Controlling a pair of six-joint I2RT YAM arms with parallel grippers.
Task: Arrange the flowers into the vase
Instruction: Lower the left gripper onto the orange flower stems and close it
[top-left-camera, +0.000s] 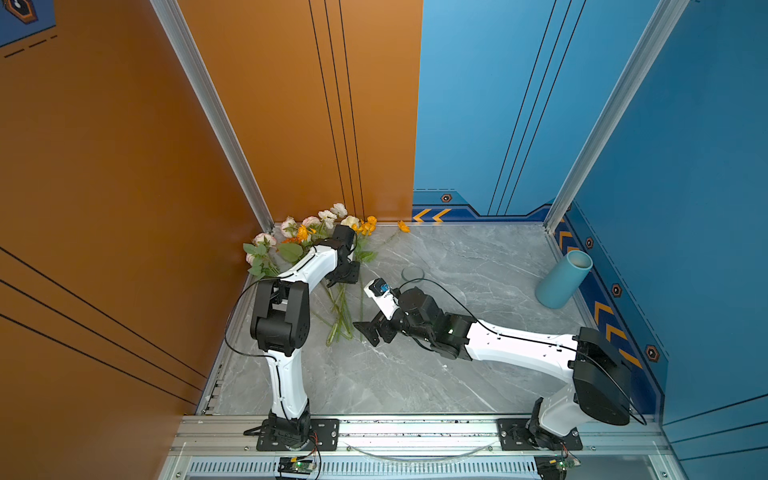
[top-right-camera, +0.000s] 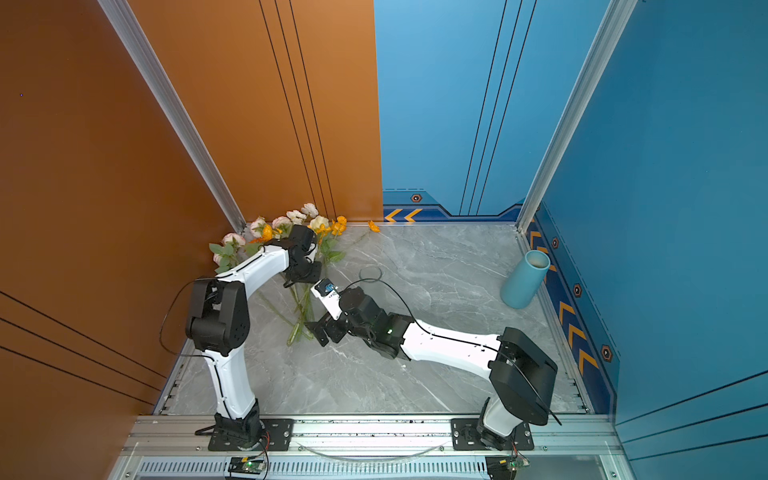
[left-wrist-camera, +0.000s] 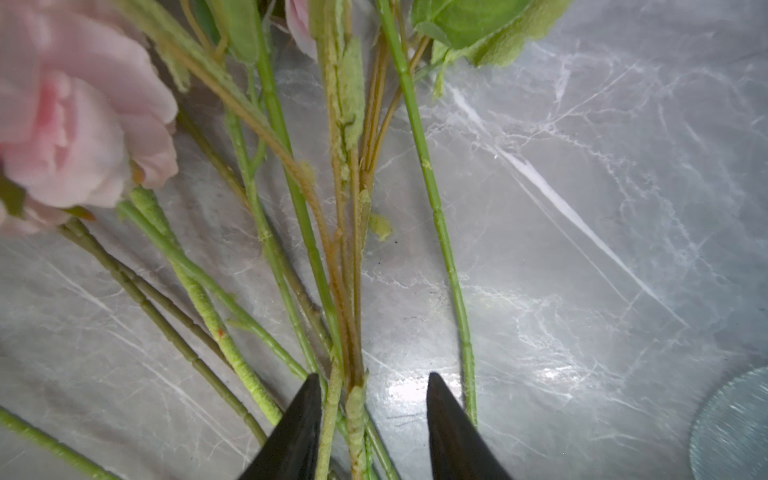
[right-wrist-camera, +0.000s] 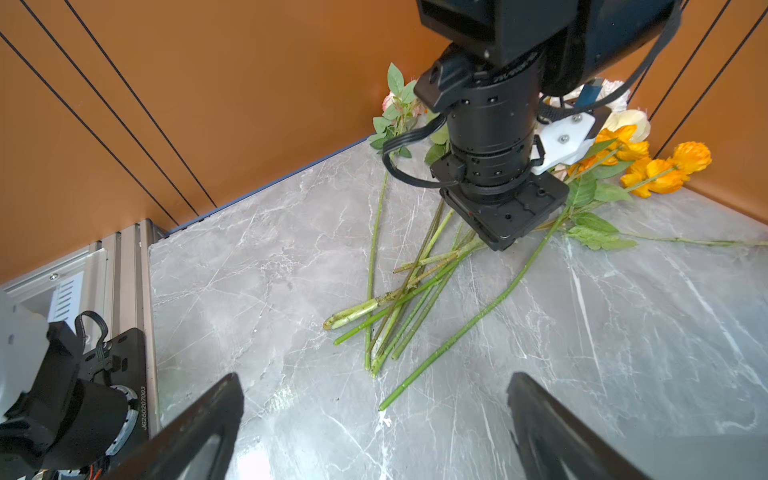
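Flowers (top-left-camera: 328, 218) lie in the far left corner, stems (left-wrist-camera: 353, 291) fanned toward the near side. Left gripper (left-wrist-camera: 374, 378) straddles the bunched stems, jaws apart, apparently to gather several. Right gripper (right-wrist-camera: 374, 378) gapes empty by the stem ends. Blue vase (top-left-camera: 561, 286) stands well apart, right.

Robot lab cell: aluminium frame (top-left-camera: 415, 428), orange wall (top-left-camera: 104, 145), blue wall (top-left-camera: 478, 104), bolted arm bases (top-left-camera: 297, 434).

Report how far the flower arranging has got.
Done: nothing; the blue cylindrical vase holds no flower. In hand: the open left gripper straddles some stems of the green-stemmed pink, cream and orange flowers lying on the grey marble table; the right gripper is open and empty. Left: every flower.
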